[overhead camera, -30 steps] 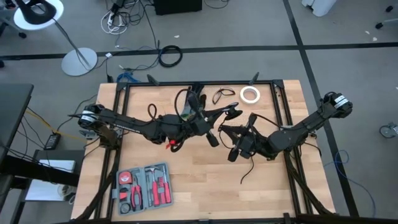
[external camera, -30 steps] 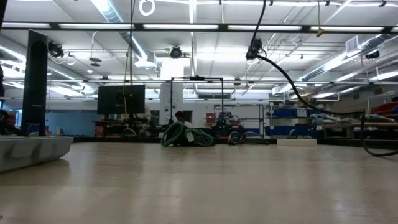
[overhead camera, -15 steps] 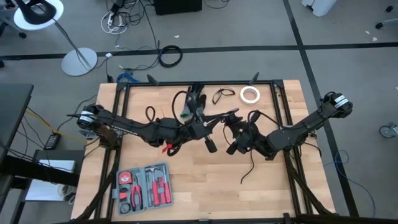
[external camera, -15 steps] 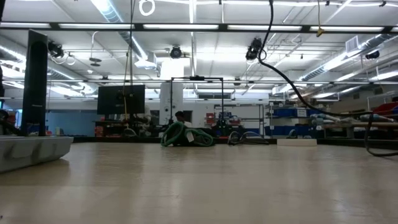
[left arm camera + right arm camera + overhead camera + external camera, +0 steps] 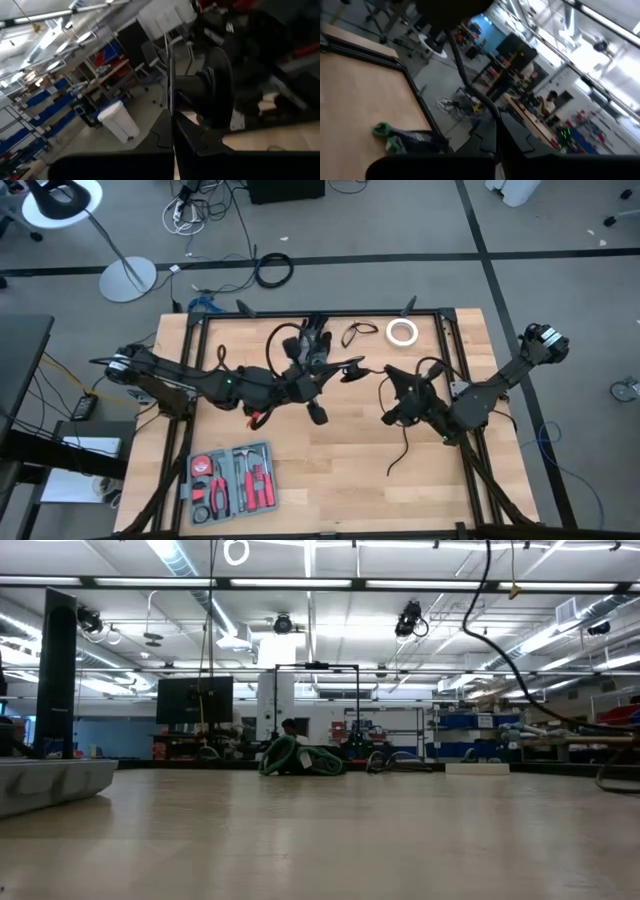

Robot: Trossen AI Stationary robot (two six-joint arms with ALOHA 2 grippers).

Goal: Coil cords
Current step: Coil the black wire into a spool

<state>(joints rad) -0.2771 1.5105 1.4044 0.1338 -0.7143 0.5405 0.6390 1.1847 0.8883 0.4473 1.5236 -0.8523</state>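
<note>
Both claws are up off the tabletop (image 5: 330,470), near mid-table, tips facing each other w/ a short gap between.

The right claw (image 5: 392,395) is closed. In its wrist view the cord (image 5: 462,75) curves straight in between its fingers, so I judge it pinched there.

The left claw (image 5: 350,369) is closed too. In its wrist view a thin black line runs right down into the finger seam. That's prob. the rim of a black spool, but I can't be sure.

**Key relation:** the cord's held stretch lies roughly along the line from claw to claw. Its free end drops away below the right claw and trails over the tabletop toward the front edge, away from both claws. So the long axis bends: claw-to-claw up high, then down and forward from the right claw. In the low view it hangs in from above and sweeps off to one side, clear of the wood.

- **Arm nearer the slack:** the right arm, since the loose length starts at its fingers. The left claw sits just beside, on the side away from the trailing end.
- **Next wrap:** in my judgement it needs one claw to hold fixed while the other carries slack round. Risk is the thin cord slipping from a closed pinch.

A pair of glasses (image 5: 355,334) lies flat just beyond the left claw's tip toward the far edge, next to a white tape roll (image 5: 403,331). Neither claw touches it.

A tool case (image 5: 232,482) sits well apart, on the near side of the left arm.
</note>
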